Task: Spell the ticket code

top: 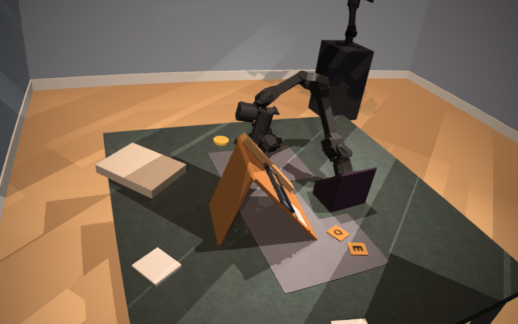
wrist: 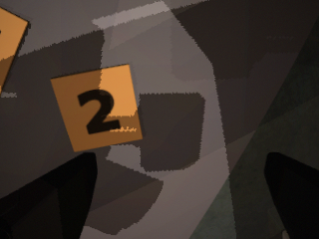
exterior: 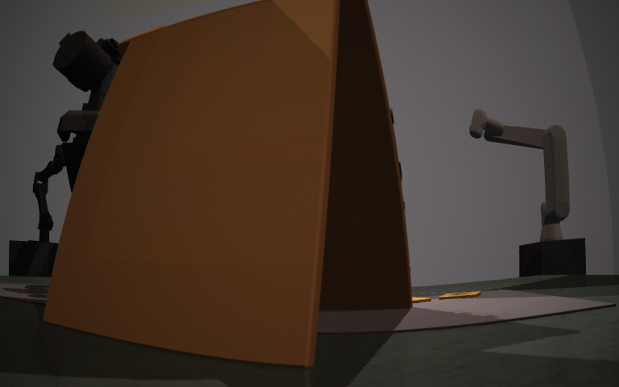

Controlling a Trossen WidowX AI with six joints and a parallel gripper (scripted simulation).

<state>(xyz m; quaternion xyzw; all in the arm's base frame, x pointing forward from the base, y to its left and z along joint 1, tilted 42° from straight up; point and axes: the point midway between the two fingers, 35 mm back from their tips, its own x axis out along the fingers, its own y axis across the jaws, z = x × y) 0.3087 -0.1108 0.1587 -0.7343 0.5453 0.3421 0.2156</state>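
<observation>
Orange tile "2" lies flat (unheld) ahead of the open, empty fingers.

Orange A-frame board on grey mat (Q tile, E tile beside).

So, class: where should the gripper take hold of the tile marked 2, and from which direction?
Grip the tile marked 2 across two opposite edges, coming straight down from above. It lies flat on the grey mat, so only its thin edges offer purchase. The open gripper must probably shift toward it first.
</observation>
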